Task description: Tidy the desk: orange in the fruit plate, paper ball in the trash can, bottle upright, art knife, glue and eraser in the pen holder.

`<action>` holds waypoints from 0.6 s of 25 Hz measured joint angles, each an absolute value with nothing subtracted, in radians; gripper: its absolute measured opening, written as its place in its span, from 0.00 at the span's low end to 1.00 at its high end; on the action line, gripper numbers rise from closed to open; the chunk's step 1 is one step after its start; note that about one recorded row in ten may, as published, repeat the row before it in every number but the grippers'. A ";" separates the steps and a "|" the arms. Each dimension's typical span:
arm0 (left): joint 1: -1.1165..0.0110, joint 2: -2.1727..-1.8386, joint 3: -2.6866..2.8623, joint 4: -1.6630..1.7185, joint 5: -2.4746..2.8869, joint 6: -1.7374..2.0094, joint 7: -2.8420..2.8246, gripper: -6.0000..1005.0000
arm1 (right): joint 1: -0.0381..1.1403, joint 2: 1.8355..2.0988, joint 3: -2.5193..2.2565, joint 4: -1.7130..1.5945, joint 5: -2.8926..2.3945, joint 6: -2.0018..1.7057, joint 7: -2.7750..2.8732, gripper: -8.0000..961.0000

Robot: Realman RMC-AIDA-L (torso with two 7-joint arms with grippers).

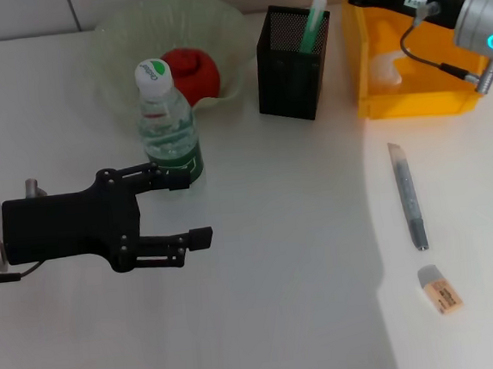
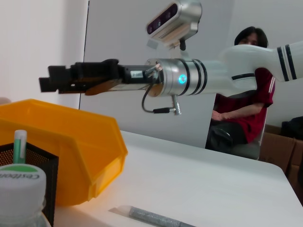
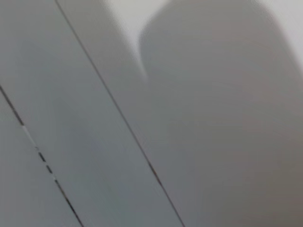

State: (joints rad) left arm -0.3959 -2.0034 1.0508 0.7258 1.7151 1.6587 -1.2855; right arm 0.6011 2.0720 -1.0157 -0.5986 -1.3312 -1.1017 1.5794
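The bottle [image 1: 168,122] stands upright in front of the fruit plate [image 1: 121,31], which holds the orange [image 1: 192,73]. My left gripper [image 1: 188,207] is open and empty, just in front of the bottle's base. The pen holder [image 1: 291,55] holds a green-and-white glue stick [image 1: 312,22]. A white paper ball [image 1: 385,67] lies in the trash can [image 1: 420,100]. My right gripper [image 2: 49,81] hovers above the trash can [image 2: 71,151]. The art knife [image 1: 407,196] and the eraser [image 1: 440,288] lie on the table at the right.
The left wrist view shows the bottle cap [image 2: 21,182], the pen holder [image 2: 38,165] and the art knife [image 2: 156,218] close by. A seated person [image 2: 246,94] is behind the table. The right wrist view shows only grey blurred surfaces.
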 joint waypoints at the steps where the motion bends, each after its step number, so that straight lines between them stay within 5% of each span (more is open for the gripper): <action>1: -0.395 -2.003 1.051 0.726 1.715 1.659 -1.285 0.86 | 0.601 2.072 -1.016 -0.599 -1.331 -1.102 1.579 0.54; 5: -0.394 -1.997 1.047 0.722 1.729 1.661 -1.285 0.86 | 0.482 2.041 -0.966 -0.889 -1.543 -1.319 1.833 0.58; 15: -0.403 -2.000 1.047 0.725 1.765 1.662 -1.290 0.86 | 0.506 2.042 -0.870 -1.490 -2.168 -1.991 2.335 0.67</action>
